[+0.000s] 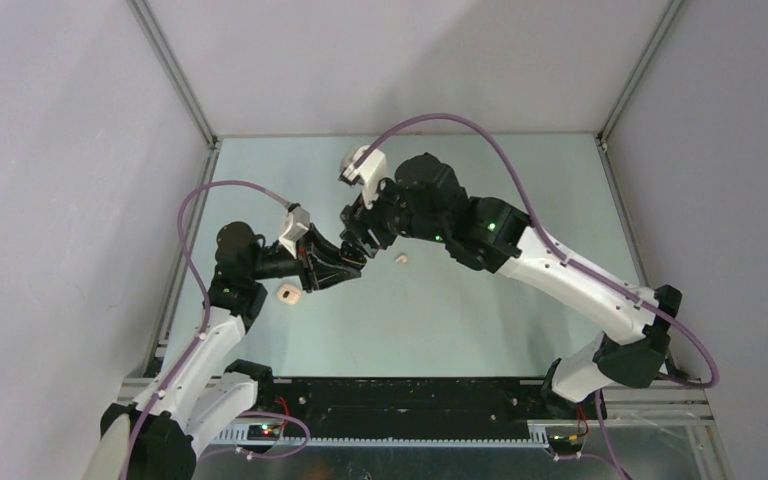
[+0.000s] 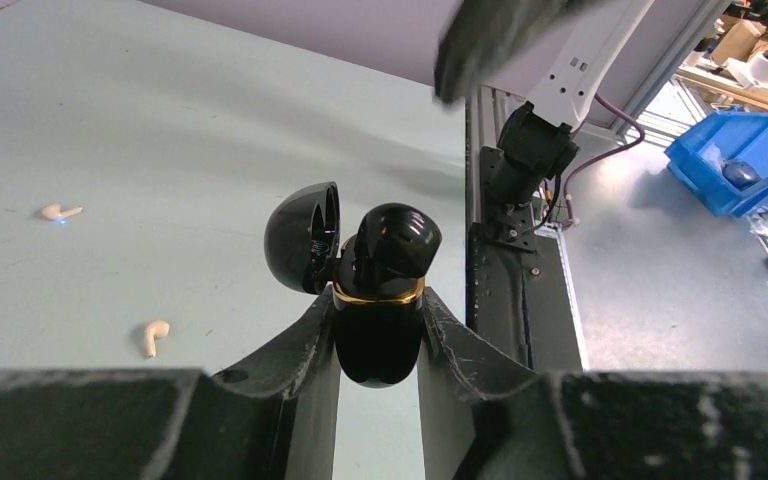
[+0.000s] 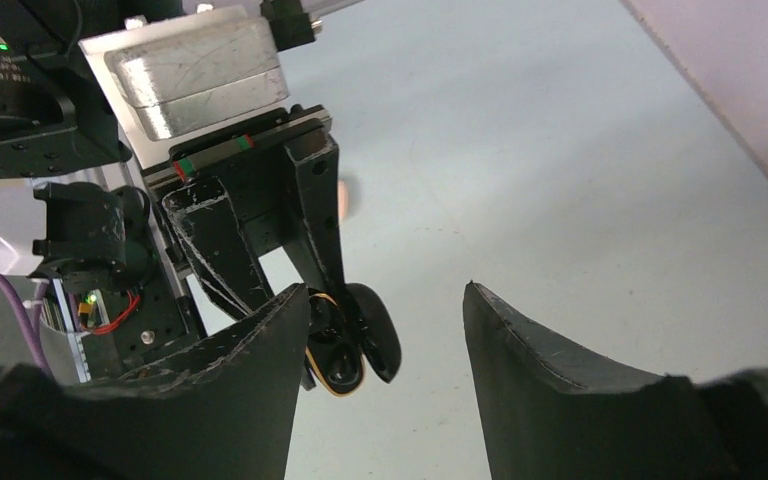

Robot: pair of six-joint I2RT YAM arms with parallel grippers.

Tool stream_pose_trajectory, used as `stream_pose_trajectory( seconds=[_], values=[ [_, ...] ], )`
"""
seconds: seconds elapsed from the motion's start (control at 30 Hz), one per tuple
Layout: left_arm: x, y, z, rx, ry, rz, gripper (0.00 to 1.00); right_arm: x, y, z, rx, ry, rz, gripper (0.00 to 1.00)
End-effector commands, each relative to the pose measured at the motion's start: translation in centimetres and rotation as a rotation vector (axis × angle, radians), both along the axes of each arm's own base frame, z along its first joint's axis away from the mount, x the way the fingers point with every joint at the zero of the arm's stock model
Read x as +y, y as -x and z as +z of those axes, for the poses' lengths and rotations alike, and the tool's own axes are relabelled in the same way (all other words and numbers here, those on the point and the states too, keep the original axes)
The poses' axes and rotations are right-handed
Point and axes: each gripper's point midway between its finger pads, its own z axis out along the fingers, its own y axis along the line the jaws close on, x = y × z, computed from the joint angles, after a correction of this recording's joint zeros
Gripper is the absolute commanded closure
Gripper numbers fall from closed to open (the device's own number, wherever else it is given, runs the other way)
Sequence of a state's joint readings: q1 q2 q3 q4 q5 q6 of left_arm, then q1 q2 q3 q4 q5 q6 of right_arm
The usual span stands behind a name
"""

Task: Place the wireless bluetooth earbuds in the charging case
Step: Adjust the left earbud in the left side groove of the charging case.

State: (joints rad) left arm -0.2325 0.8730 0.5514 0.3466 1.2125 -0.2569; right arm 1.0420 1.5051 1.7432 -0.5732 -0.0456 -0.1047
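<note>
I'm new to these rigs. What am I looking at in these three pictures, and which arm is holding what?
Two robot arms stand at a table's near edge. The top picture looks down on both. The other two pictures come from a camera on each wrist, looking along its own pincer. The left pincer is clamped on a black charging case with its lid open. The right pincer is open and holds nothing, close beside the case. Two pale earbuds lie loose on the table.

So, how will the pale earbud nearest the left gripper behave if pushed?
The earbud looks tiny, so probably light; it may skid on the smooth table. Its rounded head and short stem suggest it would spin, not roll straight.
</note>
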Motion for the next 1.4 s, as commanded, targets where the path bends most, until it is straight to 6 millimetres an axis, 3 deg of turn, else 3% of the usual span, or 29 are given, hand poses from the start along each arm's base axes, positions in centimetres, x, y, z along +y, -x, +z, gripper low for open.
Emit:
stream_pose_trajectory(
  seconds=[0.0,0.23,0.53,0.9,1.37],
  values=[
    [0.2,0.2,1.2,-0.074,0.003,-0.008,1.00,0.8,0.1,-0.5,-0.035,0.035,-0.026,0.37],
    [0.2,0.3,1.4,-0.079,0.004,-0.010,1.00,1.1,-0.6,-1.9,-0.073,0.088,-0.070,0.37],
    [0.3,0.2,1.4,-0.078,0.003,-0.006,1.00,1.0,-0.1,-2.9,-0.104,0.121,-0.057,0.36],
    [0.3,0.1,1.4,-0.077,0.001,-0.002,1.00,0.8,1.1,-0.9,-0.094,0.078,-0.011,0.36],
    [0.3,0.1,1.4,-0.074,0.000,-0.002,1.00,0.6,2.7,-1.4,-0.109,0.097,0.070,0.33]
  ],
)
